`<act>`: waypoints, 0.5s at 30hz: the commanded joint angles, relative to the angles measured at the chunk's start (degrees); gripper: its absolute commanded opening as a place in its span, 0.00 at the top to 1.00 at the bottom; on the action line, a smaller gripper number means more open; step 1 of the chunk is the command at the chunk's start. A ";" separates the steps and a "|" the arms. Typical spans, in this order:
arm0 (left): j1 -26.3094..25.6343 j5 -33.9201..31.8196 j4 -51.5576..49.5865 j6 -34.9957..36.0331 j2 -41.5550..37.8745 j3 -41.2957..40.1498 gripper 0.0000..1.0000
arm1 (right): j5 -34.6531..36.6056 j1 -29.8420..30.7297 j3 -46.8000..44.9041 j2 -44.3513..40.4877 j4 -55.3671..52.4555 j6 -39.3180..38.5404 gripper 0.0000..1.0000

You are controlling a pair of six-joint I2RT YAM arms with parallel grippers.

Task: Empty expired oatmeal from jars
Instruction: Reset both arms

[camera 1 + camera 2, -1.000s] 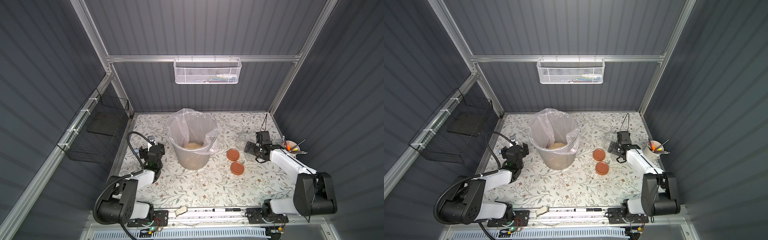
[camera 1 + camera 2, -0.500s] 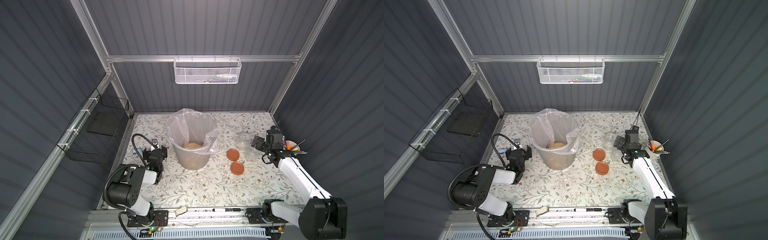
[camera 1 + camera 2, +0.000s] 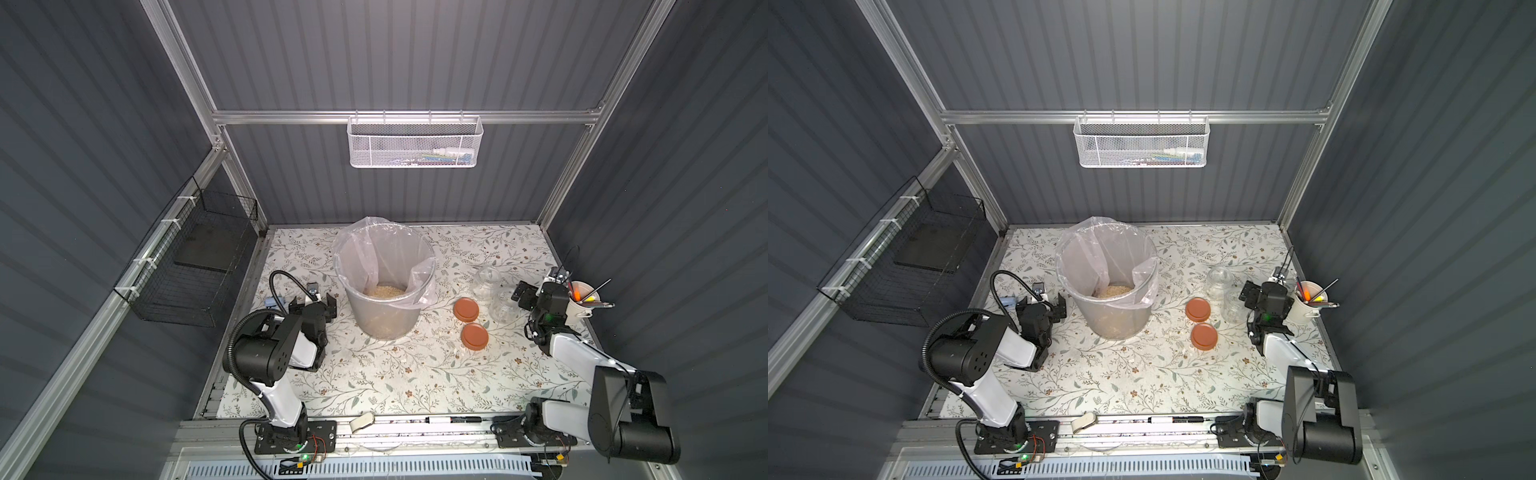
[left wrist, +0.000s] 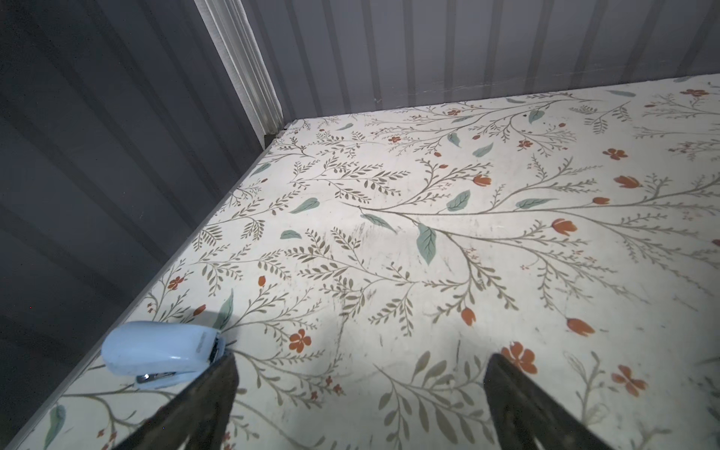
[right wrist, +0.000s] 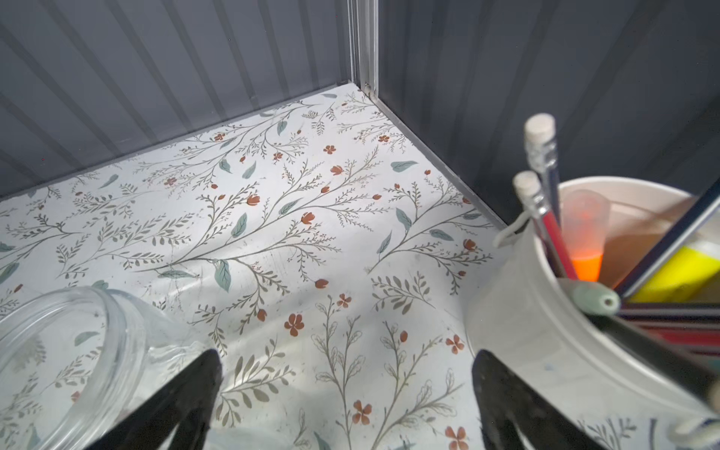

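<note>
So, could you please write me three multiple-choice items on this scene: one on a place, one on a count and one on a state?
1. Where is the oatmeal? A in a bowl; B in a pan; C in the lined bin.
2. How many orange lids lie on the table? A one; B two; C four.
3. What state are the glass jars in? A uncapped; B capped; C broken.
Answers: C, pale flakes show at the bin's bottom; B, two discs lie beside the jars; A, both mouths are bare and the glass is whole.
</note>
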 commanded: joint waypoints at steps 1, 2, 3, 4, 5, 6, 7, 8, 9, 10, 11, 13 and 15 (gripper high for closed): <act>0.41 0.81 -0.42 0.77 -0.54 1.37 0.00 | -2.93 -0.16 -2.89 2.40 12.45 -0.98 0.01; 0.41 0.73 -0.07 0.77 -0.48 1.26 0.00 | -3.74 -0.11 -2.50 1.98 10.95 -0.75 0.01; 0.47 0.73 0.03 0.73 -0.49 1.14 0.00 | -4.76 -0.16 -2.51 2.29 11.15 -1.06 0.01; 0.50 0.81 -0.24 0.72 -0.45 1.31 0.00 | -5.84 -0.15 -3.42 3.27 14.09 -1.12 0.01; 0.58 1.14 -1.05 0.73 -0.47 1.70 0.00 | -7.20 -0.16 -4.64 4.56 17.80 -1.33 0.01; 0.63 2.08 -2.54 0.95 -0.62 2.35 0.00 | -8.36 0.33 -5.54 6.21 22.10 -2.35 0.01; 0.76 3.13 -4.12 1.30 -0.71 3.04 0.00 | -8.99 1.15 -5.29 6.26 21.41 -3.60 0.01; 1.07 3.85 -5.09 1.30 -0.71 3.49 0.00 | -9.43 1.56 -5.49 6.59 21.15 -4.16 0.01; 1.51 4.57 -6.34 0.99 -0.93 4.02 0.00 | -10.01 1.76 -6.22 8.78 24.96 -4.65 0.01; 1.84 5.49 -7.37 0.88 -1.05 4.39 0.00 | -10.81 1.93 -7.48 11.08 30.52 -5.29 0.01; 2.14 6.19 -7.78 0.74 -1.11 4.60 0.00 | -10.72 2.10 -8.34 11.79 33.47 -5.36 0.01; 2.51 6.93 -8.74 0.55 -1.15 5.00 0.00 | -10.85 2.13 -7.38 9.57 27.44 -5.47 0.01; 2.77 7.15 -9.66 0.28 -1.15 5.47 0.00 | -10.15 2.29 -7.28 11.36 30.38 -5.42 0.01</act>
